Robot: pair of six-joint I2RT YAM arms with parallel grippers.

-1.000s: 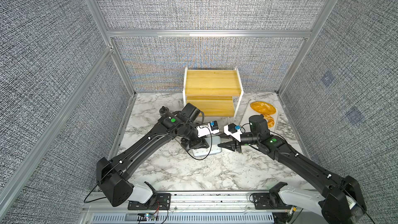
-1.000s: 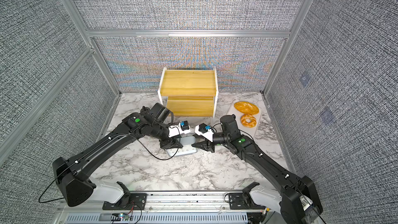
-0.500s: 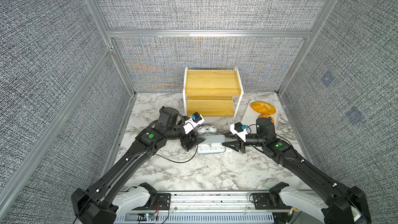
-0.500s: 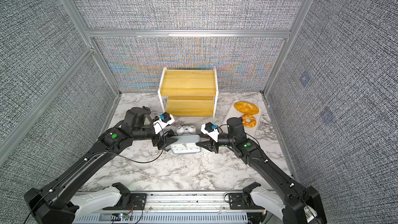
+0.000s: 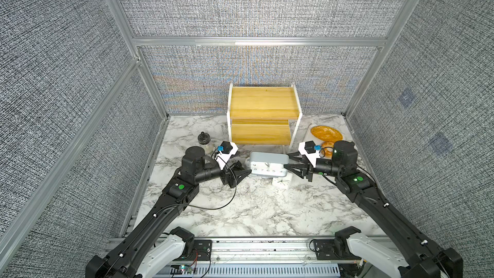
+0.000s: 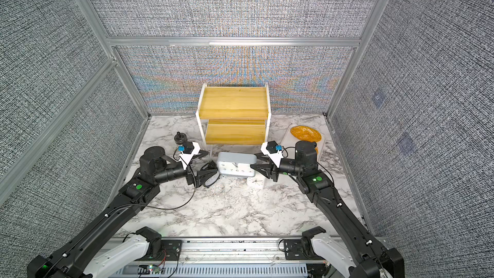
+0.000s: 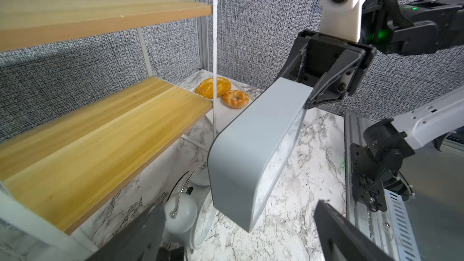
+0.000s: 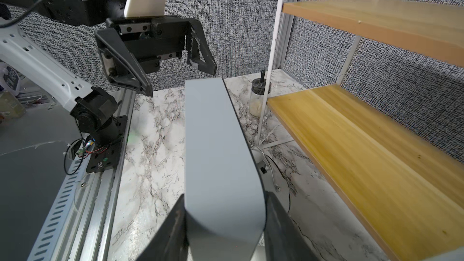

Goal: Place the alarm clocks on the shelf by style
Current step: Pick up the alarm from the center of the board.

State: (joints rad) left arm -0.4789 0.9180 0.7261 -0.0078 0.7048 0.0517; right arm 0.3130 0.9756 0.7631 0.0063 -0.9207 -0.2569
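Backed off the grey-blue clock (image 5: 268, 162), the left pincer (image 8: 179, 79) stands apart while the right pincer (image 5: 288, 162) clamps its end.

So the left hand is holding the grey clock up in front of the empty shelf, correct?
No. The right hand holds the grey clock, as the right wrist view shows; the left hand is open, off it. The shelf is empty, as you say.

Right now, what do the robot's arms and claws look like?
The left arm and right arm are black, white at the base. Each has a green dot, a white camera block with a blue plug, and two pointed black fingers: left gripper, right gripper. A thin black cable hangs from the left arm.
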